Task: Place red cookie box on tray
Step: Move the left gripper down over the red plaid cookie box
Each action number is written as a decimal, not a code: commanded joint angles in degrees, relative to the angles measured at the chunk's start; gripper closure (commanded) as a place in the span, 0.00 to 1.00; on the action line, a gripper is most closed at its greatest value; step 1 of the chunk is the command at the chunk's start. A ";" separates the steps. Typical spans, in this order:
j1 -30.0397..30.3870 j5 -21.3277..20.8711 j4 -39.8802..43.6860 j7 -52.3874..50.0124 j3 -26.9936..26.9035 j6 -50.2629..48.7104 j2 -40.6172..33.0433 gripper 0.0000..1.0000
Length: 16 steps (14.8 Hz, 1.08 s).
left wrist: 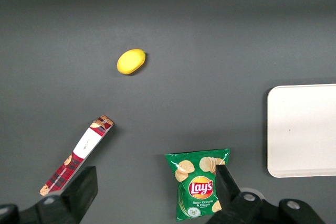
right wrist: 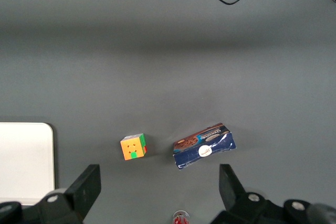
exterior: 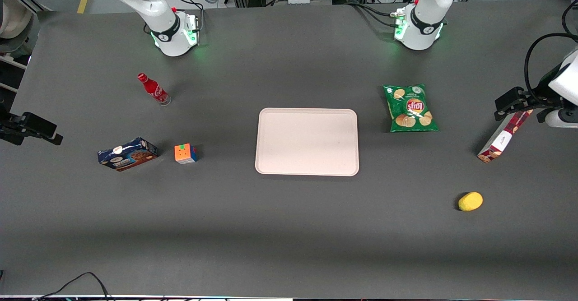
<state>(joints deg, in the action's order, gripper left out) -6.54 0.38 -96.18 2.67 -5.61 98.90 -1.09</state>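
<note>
I have the gripper (left wrist: 152, 192) hanging above the table (exterior: 289, 229) at the working arm's end, fingers (left wrist: 81, 190) spread wide and gripping nothing. The red cookie box (exterior: 505, 136) lies flat on the table below it (cookie-picture end toward the front camera), well apart from the tray (exterior: 307, 141), with the chip bag (exterior: 410, 108) between them and a lemon (exterior: 470, 201) nearer the front camera.

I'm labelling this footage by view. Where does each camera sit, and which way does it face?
Front view: high above the table, facing both arm bases; the gripper hangs over the red cookie box.
Left wrist view: looks down past open fingers at box, chips, lemon.
Right wrist view: down past parked fingers at cube, blue box.
All three show the tray.
</note>
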 commanded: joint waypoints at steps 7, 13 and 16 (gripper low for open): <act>0.56 -1.34 -0.41 -0.47 0.42 -5.89 0.47 0.00; 1.96 -8.37 -6.99 11.52 -1.23 -8.74 1.01 0.00; 3.37 -10.47 -14.10 24.71 -5.10 -0.58 -1.01 0.00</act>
<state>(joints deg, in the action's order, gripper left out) -4.88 -7.70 -103.10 15.91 -7.74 91.68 1.17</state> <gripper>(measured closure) 0.000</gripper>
